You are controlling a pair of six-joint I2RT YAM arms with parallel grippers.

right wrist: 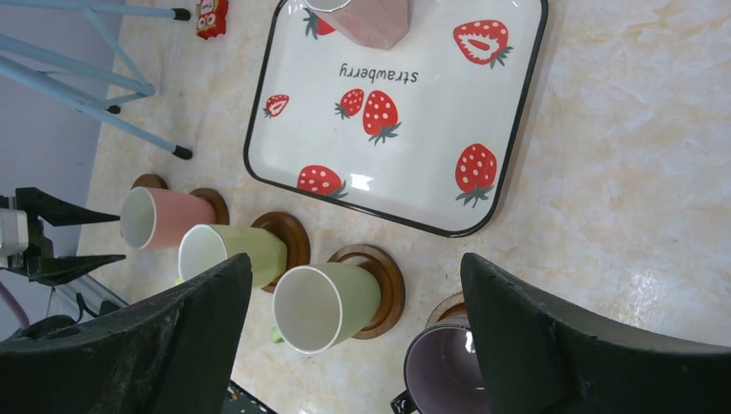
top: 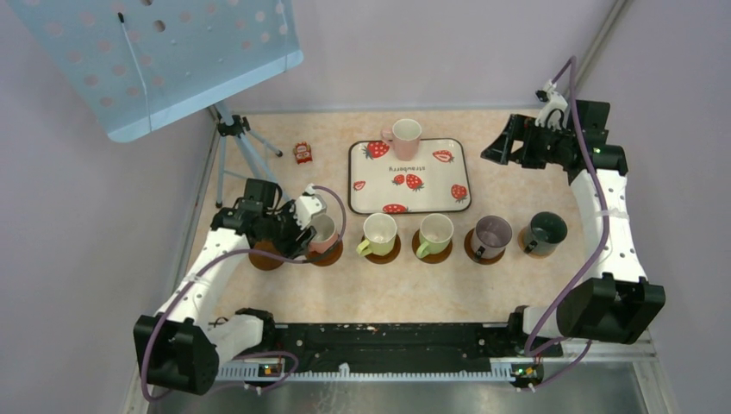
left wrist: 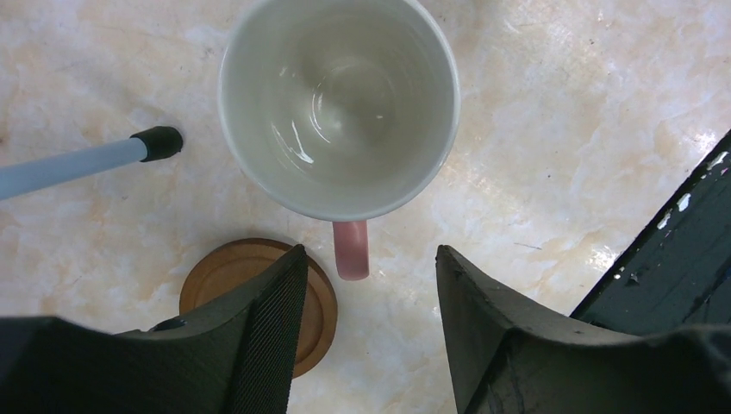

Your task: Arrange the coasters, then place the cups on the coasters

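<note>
your left gripper (left wrist: 372,269) has its jaws partly apart and empty, just short of the handle of the pale pink handled ceramic cup (left wrist: 338,103), so the cup stands on its own on a round brown wooden coaster (top: 328,255). the bare brown coaster (top: 265,256) beside it probably awaits the second pink cup (top: 402,136) on the white strawberry-print tray (top: 448,177). your right gripper (top: 509,142) hovers wide and empty at the far right, probably to stay out of the way.

Top overhead; left wrist close; all share pink cup (top: 323,233) (left wrist: 338,103) (right wrist: 159,217).
</note>
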